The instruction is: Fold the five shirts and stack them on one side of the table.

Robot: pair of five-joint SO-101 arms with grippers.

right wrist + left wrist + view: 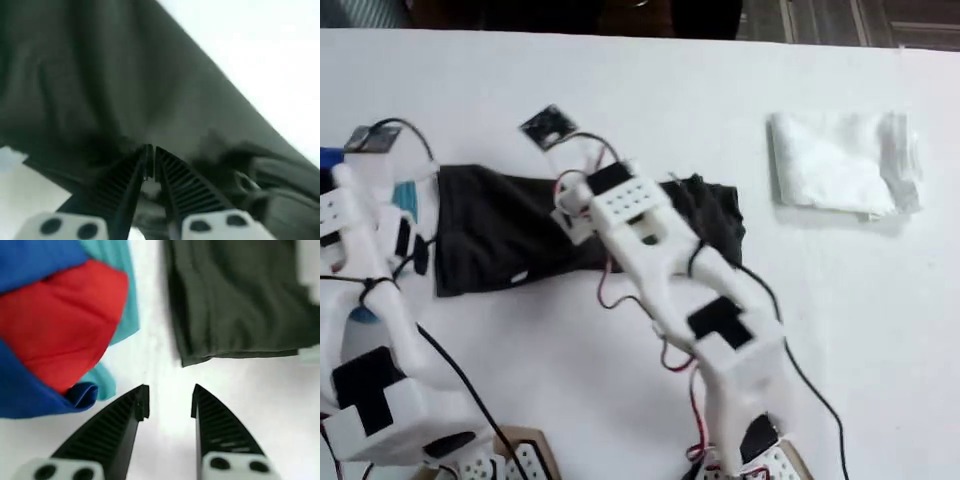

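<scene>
Dark grey cloth first: the dark shirt (490, 235) lies spread on the white desk (670, 90), left of the middle, and the right arm (660, 260) stands over it. A folded white shirt (840, 165) lies well apart, toward the right side.

From the left wrist, the left fingers (120, 425) are wide apart over bare desk and hold nothing. The dark shirt is near on one side, and a heap of red shirt (60, 325), blue shirt (30, 390) and teal shirt (117, 270) on the other.

From the right wrist, the right fingers (125, 190) are almost closed and pinch a fold of the dark shirt.

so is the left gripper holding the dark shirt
No, the left gripper is open over the bare table, and the dark shirt lies ahead of it, untouched.
</scene>
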